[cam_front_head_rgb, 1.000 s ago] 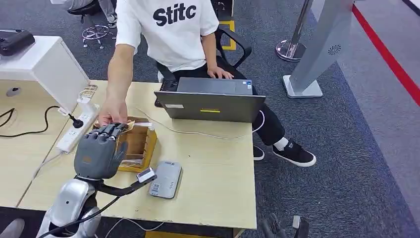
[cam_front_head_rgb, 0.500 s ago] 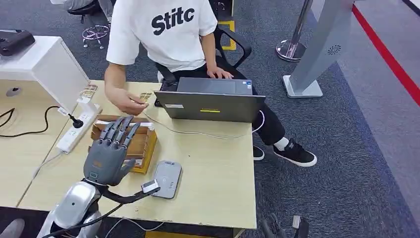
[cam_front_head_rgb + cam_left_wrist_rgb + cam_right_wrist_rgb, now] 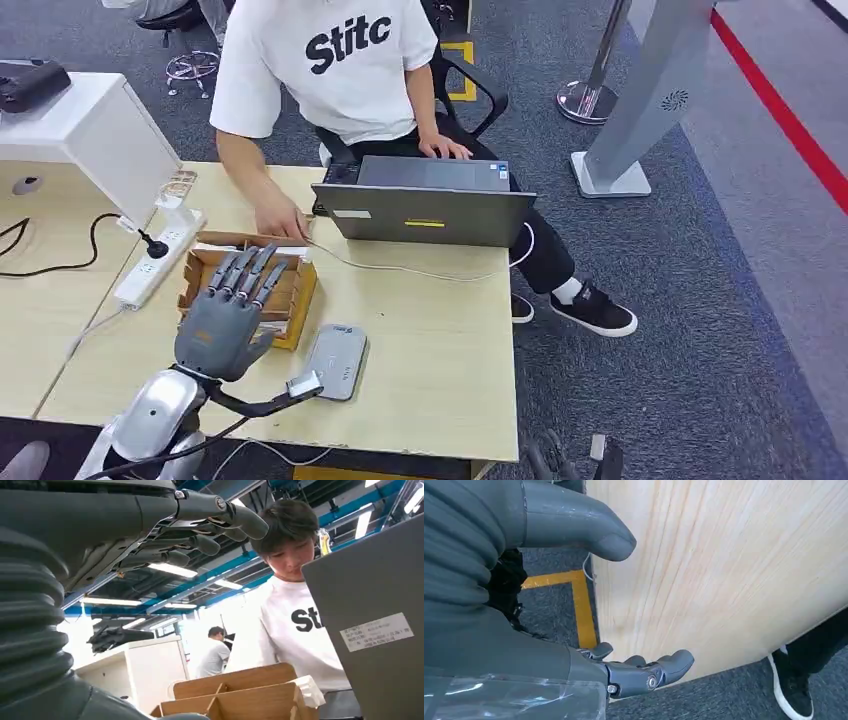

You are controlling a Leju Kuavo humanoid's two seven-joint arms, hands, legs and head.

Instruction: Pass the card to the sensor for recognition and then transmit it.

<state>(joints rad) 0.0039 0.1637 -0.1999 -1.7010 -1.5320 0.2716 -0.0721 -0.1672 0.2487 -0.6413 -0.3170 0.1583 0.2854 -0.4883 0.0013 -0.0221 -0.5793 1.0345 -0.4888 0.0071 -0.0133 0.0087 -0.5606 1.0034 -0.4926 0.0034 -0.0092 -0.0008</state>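
Lowered since before, left hand (image 3: 224,315) hovers empty, fingers spread, above wooden box (image 3: 296,290).

Head view: even, bright indoor light, soft shadows under the laptop (image 3: 425,205) on the table (image 3: 440,340). Left wrist view: ceiling strip lights (image 3: 172,570) glare, window area blown out. Right wrist view: near thumb (image 3: 574,522) looks slightly soft, perhaps out of focus.
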